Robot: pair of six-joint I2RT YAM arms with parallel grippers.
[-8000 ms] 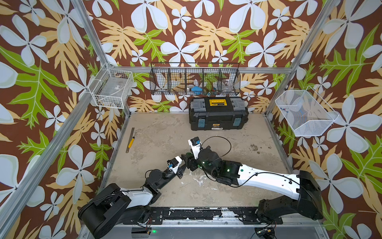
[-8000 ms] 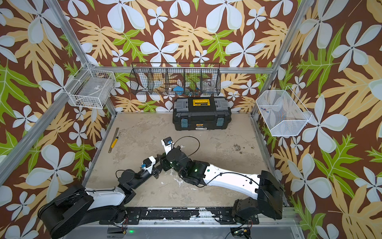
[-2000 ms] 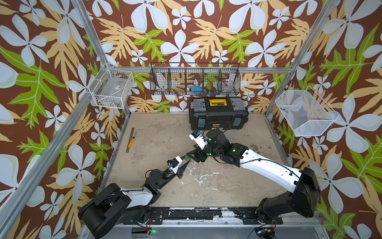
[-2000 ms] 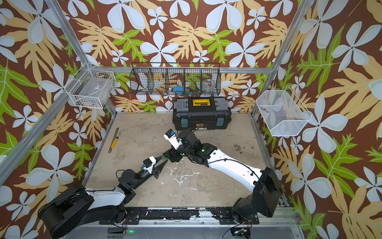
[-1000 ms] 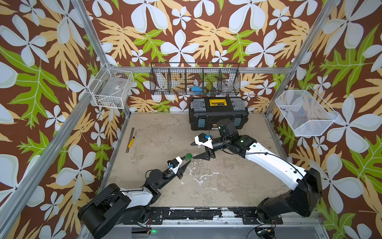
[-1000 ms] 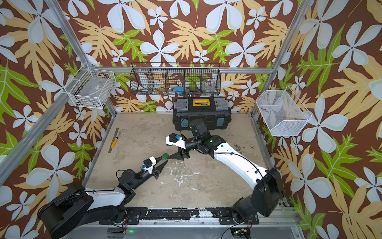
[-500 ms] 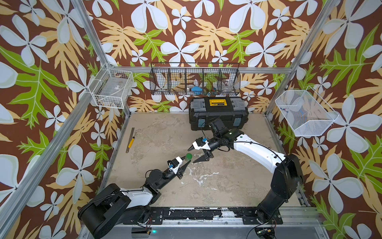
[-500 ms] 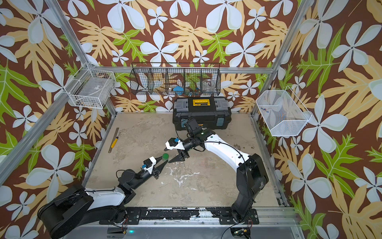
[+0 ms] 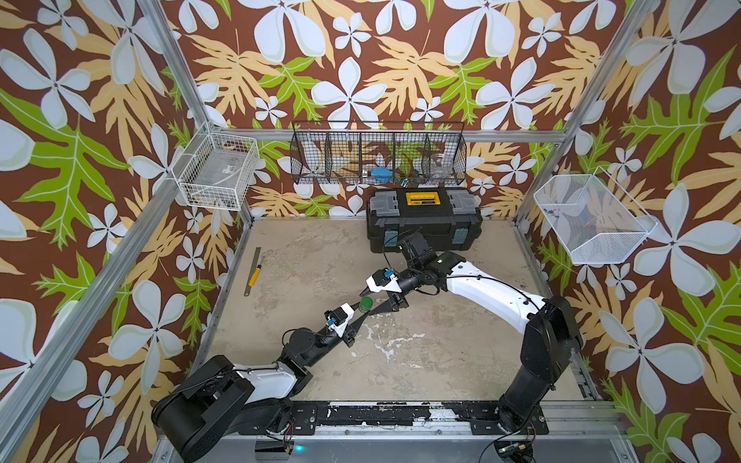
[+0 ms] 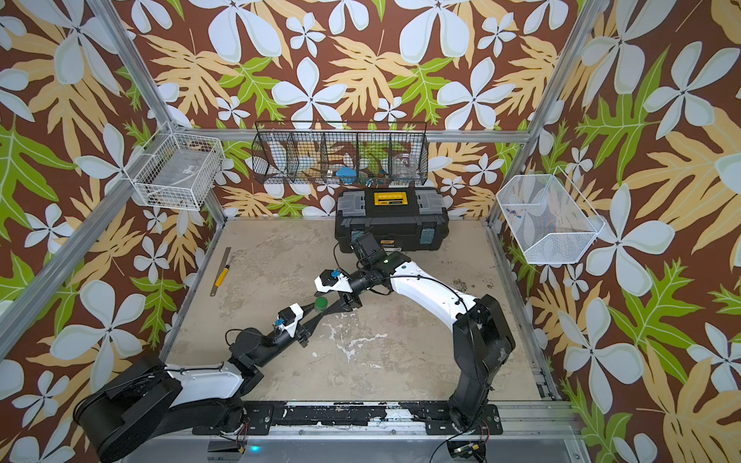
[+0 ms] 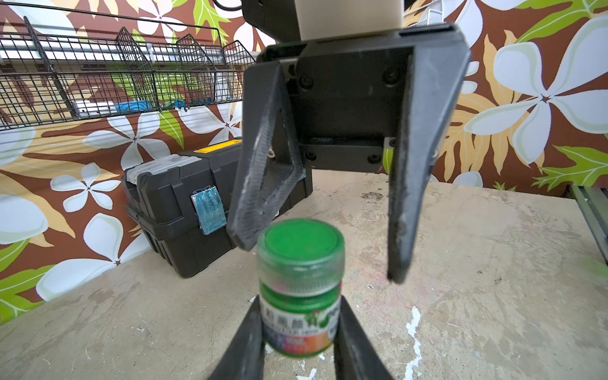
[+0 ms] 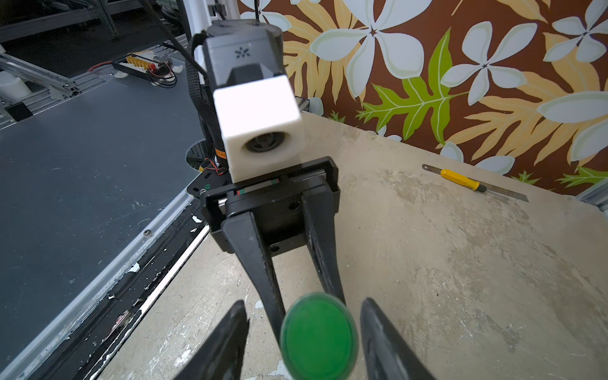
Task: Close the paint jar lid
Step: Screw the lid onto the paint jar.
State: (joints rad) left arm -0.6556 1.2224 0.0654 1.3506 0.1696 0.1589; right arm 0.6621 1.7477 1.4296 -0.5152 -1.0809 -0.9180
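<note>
Narrowing since a second ago, the black right gripper in a top view straddles the tiny squat green paint jar. Left wrist view: the left gripper clamps the jar, with the flat round green lid seated on top. Right wrist view: right jaws flank the lid, not touching; tightening looks next.

Small green paint jar stands upright, label showing; flat green lid sits on top.

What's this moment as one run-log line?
left tool: shut on paint jar | lid: resting on jar top | right tool: open, straddling lid, not gripping
</note>
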